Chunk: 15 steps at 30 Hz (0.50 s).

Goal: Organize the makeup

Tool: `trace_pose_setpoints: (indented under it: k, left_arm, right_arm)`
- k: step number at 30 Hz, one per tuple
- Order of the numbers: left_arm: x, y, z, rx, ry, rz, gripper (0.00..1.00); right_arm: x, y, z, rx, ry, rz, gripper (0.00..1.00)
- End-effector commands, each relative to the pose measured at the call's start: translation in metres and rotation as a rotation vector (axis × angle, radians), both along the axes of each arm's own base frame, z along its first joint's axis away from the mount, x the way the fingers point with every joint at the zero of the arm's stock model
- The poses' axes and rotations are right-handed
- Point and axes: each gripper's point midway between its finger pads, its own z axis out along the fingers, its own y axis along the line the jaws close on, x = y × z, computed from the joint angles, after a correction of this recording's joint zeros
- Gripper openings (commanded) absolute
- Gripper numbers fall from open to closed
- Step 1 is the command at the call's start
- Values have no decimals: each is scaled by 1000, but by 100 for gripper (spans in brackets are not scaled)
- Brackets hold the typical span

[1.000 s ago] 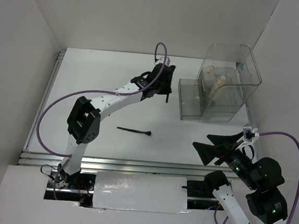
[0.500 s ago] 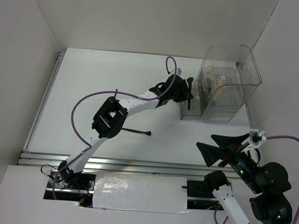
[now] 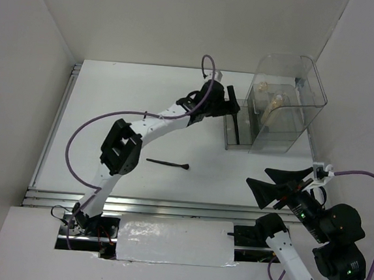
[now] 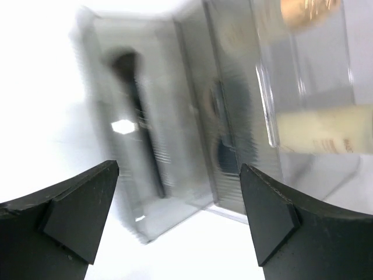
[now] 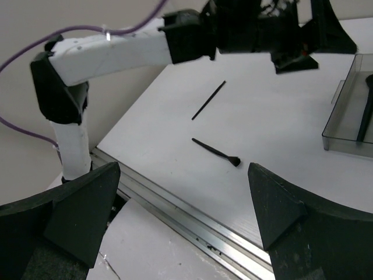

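My left gripper (image 3: 228, 101) (image 4: 178, 192) hangs open and empty just left of the low clear tray (image 3: 238, 133) (image 4: 175, 175). A black brush (image 3: 236, 123) (image 4: 140, 125) lies lengthwise inside that tray. To the right of it, the tall clear box (image 3: 286, 103) holds a beige tube (image 4: 317, 131) (image 3: 273, 105); a dark blurred shape shows through its wall. A second black brush (image 3: 167, 162) (image 5: 215, 151) lies on the table, with a thin black pencil (image 5: 208, 100) beyond it. My right gripper (image 3: 270, 181) (image 5: 183, 192) is open and empty, at the near right.
The left arm (image 3: 150, 124) arches across the table's middle and hides the pencil from the top view. Aluminium rails (image 3: 168, 207) run along the near edge. White walls enclose the table at the left, back and right.
My left gripper opened and let go of the brush, which now lies in the low tray. The gripper drew back a little to the left. The right arm is still.
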Motion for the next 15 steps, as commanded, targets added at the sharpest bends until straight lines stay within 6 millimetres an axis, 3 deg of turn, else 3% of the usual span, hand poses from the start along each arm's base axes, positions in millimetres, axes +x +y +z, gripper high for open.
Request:
trace_pose_setpoints:
  k: [1, 2, 4, 5, 6, 7, 8, 9, 10, 11, 12, 13, 15]
  left_arm:
    - [18, 95, 52, 208, -87, 173, 99]
    - [27, 129, 41, 274, -57, 223, 99]
    - [25, 178, 28, 380, 1, 282, 99]
    - [29, 218, 5, 444, 60, 325, 99]
    - [26, 239, 0, 469, 86, 337, 99]
    - [15, 260, -28, 520, 152, 333, 99]
    - [15, 289, -35, 550, 177, 363, 99]
    - [10, 303, -35, 561, 183, 377, 99]
    - [-4, 321, -58, 602, 236, 385, 99]
    - [-6, 339, -62, 607, 251, 412, 99]
    - [-11, 347, -59, 601, 247, 424, 99]
    - [-25, 355, -78, 616, 290, 415, 99]
    - [-27, 365, -81, 589, 281, 427, 99]
  right_arm:
    - [-5, -1, 8, 6, -40, 7, 98]
    - [-6, -1, 8, 7, -44, 13, 98]
    - [-5, 0, 6, 10, -43, 16, 98]
    - [-5, 1, 6, 11, -46, 20, 99]
    - [-5, 2, 3, 10, -42, 27, 99]
    - [-5, 2, 5, 16, -49, 28, 99]
    - [-5, 3, 4, 16, -49, 31, 99]
    - [-5, 5, 3, 17, -46, 39, 99]
    - [-4, 5, 2, 17, -45, 39, 99]
    - [-3, 6, 2, 15, -45, 41, 99]
    - [-2, 7, 1, 12, -42, 47, 99]
    - [-2, 8, 1, 10, -42, 51, 99]
    - [-2, 9, 1, 7, -42, 59, 99]
